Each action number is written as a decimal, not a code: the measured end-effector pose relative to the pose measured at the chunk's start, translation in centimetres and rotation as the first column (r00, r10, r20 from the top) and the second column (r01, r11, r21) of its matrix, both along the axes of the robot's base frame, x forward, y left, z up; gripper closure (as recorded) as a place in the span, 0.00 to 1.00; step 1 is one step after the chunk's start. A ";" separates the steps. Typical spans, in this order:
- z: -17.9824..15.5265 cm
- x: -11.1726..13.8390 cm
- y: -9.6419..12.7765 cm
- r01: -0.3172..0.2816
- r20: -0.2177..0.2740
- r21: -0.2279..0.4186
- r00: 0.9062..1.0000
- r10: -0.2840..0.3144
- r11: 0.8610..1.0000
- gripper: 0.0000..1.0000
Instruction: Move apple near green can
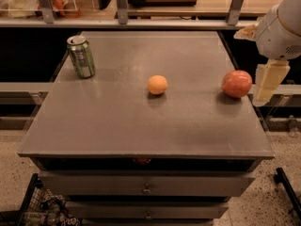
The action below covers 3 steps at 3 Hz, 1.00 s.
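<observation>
The apple, round, glossy and reddish-orange, rests near the right edge of the grey tabletop. The green can, green and silver with a silver top and pull tab, stands upright at the far left corner. My gripper hangs just right of the apple, over the table's right edge, a small gap away from it and holding nothing. The can is far to the left of both the apple and the gripper.
A smaller, paler orange ball lies mid-table between the can and the apple. A shelf with rails runs behind the table. Drawers sit below the front edge. A wire basket stands on the floor at lower left.
</observation>
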<state>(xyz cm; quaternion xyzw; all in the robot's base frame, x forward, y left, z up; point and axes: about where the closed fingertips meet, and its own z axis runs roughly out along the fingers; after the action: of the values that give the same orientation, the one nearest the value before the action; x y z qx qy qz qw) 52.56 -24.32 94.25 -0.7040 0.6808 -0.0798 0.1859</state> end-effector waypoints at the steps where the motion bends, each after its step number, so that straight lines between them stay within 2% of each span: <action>1: -2.0 1.5 -1.7 0.001 -0.031 -0.027 1.000 -0.002 1.000 0.00; 3: -6.3 5.1 -4.0 0.027 -0.082 -0.040 0.996 -0.030 0.999 0.00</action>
<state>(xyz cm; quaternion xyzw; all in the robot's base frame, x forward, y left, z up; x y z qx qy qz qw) 57.68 -28.31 87.96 -0.7005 0.6960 -0.0667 0.1427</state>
